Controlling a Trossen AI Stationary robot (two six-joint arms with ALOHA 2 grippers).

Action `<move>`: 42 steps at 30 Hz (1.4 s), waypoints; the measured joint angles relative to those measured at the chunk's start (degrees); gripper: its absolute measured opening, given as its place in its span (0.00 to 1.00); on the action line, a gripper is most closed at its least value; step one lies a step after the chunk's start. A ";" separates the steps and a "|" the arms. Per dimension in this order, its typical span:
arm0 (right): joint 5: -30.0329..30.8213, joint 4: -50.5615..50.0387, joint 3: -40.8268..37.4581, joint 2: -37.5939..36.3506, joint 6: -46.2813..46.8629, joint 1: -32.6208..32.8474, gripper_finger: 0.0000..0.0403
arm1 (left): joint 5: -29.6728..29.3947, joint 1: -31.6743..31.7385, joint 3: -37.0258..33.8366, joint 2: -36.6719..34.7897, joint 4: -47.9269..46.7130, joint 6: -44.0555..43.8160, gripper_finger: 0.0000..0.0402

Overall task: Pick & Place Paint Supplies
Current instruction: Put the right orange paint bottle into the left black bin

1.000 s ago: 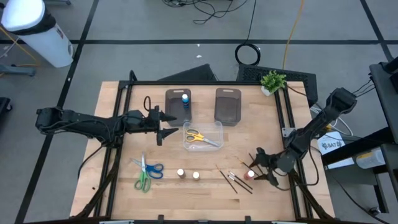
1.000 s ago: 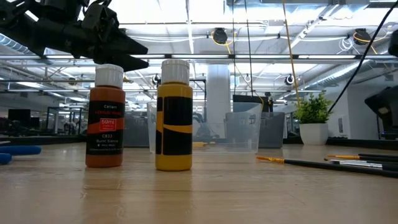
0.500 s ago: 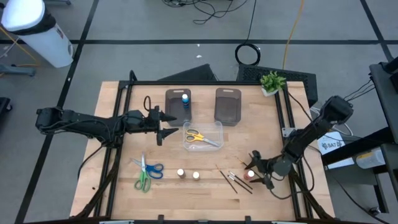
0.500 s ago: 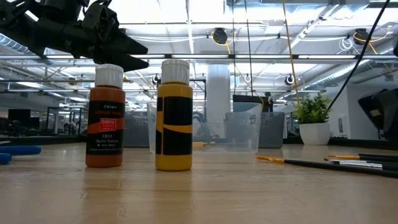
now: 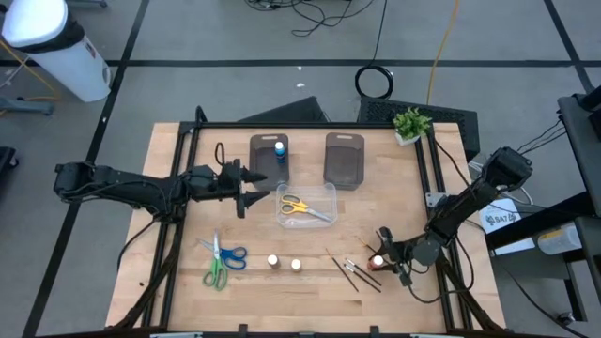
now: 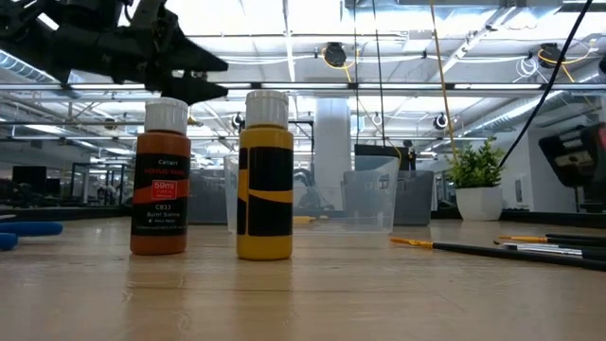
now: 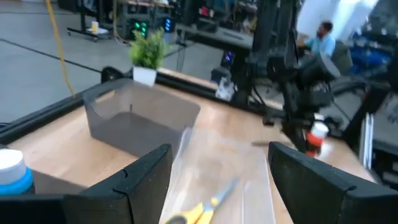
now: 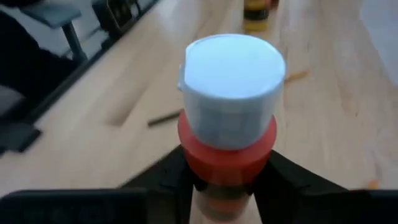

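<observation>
A small red paint bottle with a white cap stands at the table's near right, with my right gripper shut on it. Thin brushes lie just left of it. Two more small bottles, brown and yellow, stand at the near middle. Green and blue scissors lie at the near left. Yellow scissors lie in the clear box. A white-capped blue bottle sits in the left dark tray. My left gripper hovers open beside the box. My right gripper pinches the red bottle's body just under the white cap, one finger on either side. The fingers come slanting down from the table's right side. The bottle stands upright; its base is hidden, so whether it is off the table does not show.
A second dark tray stands at the far middle, with a small potted plant at the far right corner. Dark frame rails run along the table's left and right sides. Bare wood lies between the clear box and the near bottles.
My right gripper has moved a little toward the table's left edge, onto the red bottle, and its widely spread fingers have shut on the bottle's body. The bottle stays where it stood.
</observation>
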 joint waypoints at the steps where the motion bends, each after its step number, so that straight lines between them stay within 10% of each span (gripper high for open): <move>1: 0.04 0.72 0.00 -0.81 -1.18 -0.74 0.27 | -0.21 0.00 1.04 0.02 -0.46 -0.26 0.68; 9: -1.67 2.47 6.24 -6.20 -12.23 -15.29 0.30 | -0.11 -2.30 21.50 5.15 -22.08 7.65 0.68; 20: -8.92 -33.37 33.06 0.01 -19.91 -35.09 0.29 | -3.49 -4.17 51.22 29.67 -48.41 11.01 0.68; 42: -9.27 -34.06 33.92 3.97 -18.17 -36.42 0.30 | -2.91 -9.14 62.54 46.25 -45.98 16.80 0.68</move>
